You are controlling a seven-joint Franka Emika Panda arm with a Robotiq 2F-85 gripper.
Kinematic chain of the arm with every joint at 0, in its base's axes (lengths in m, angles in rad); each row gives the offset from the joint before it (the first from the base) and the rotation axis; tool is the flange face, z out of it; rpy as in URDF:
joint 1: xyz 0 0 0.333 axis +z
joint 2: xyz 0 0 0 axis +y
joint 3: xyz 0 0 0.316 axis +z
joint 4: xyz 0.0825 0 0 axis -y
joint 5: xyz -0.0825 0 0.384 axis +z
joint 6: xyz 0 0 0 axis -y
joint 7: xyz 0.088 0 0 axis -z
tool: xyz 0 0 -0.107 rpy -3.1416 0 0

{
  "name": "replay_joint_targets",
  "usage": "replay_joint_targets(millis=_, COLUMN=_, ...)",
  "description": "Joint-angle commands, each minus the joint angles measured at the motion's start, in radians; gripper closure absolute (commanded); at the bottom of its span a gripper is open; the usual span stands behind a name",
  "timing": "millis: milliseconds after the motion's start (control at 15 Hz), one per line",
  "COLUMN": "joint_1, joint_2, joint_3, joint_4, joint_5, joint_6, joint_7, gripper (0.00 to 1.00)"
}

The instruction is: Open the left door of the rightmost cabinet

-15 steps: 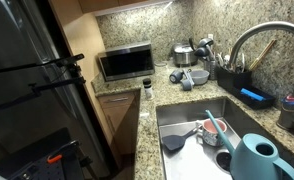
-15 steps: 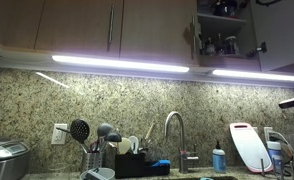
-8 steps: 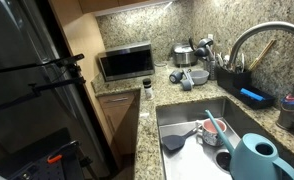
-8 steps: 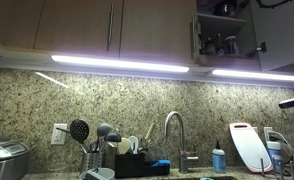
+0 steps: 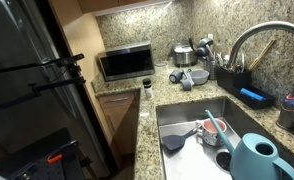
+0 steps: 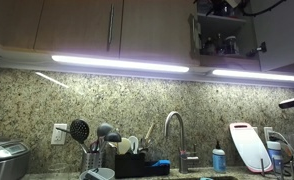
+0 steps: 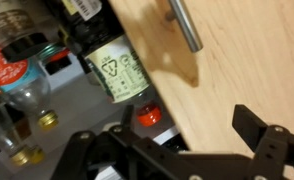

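In an exterior view the rightmost upper cabinet (image 6: 227, 40) stands open on its right side, with bottles on its shelf. Its left door (image 6: 194, 38) is still closed. Part of the arm and gripper (image 6: 235, 6) shows dark at the top edge, in front of that opening. In the wrist view the wooden door (image 7: 222, 85) with its metal bar handle (image 7: 184, 25) fills the right side. My gripper (image 7: 177, 150) is open, and the door's free edge lies between its two black fingers. A green-labelled bottle (image 7: 115, 68) stands inside.
Closed cabinets (image 6: 87, 25) run to the left above a light strip. Below are a faucet (image 6: 172, 135), utensil holder (image 6: 92, 155), cutting board (image 6: 247, 145). The low view shows a fridge (image 5: 27, 80), microwave (image 5: 125, 62), sink (image 5: 192, 130) and teal watering can (image 5: 262, 160).
The dark arm at the top of the cabinet view has shifted a little left and lower. The left door stays closed. The counter scene is unchanged.
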Motion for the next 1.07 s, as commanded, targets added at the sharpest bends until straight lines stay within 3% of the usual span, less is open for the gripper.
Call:
replay_joint_targets(millis=0, joint_1=0.248, joint_2=0.135, joint_3=-0.14, joint_4=0.12, joint_5=0.017, joint_6=-0.044, joint_7=-0.146, gripper=0.0)
replay_joint_targets(millis=333, joint_1=0.465, joint_2=0.16, joint_3=-0.301, joint_4=0.149, joint_5=0.059, joint_6=-0.016, joint_7=-0.278, gripper=0.0)
replay_joint_targets(millis=533, joint_1=0.401, joint_2=0.1, joint_3=-0.292, joint_4=0.086, joint_5=0.024, joint_6=0.014, joint_7=-0.223, gripper=0.0)
replay_joint_targets(millis=800, joint_1=0.454, joint_2=0.04, joint_3=-0.365, joint_4=0.03, joint_5=0.051, joint_6=0.069, joint_7=-0.256, gripper=0.0)
replay_joint_targets(millis=933, joint_1=0.452, joint_2=0.038, joint_3=-0.382, joint_4=0.037, joint_5=0.041, joint_6=0.059, joint_7=-0.249, gripper=0.0)
replay_joint_targets(millis=1000, joint_1=0.405, joint_2=0.037, joint_3=-0.362, joint_4=0.035, joint_5=0.038, joint_6=0.066, joint_7=-0.223, gripper=0.0)
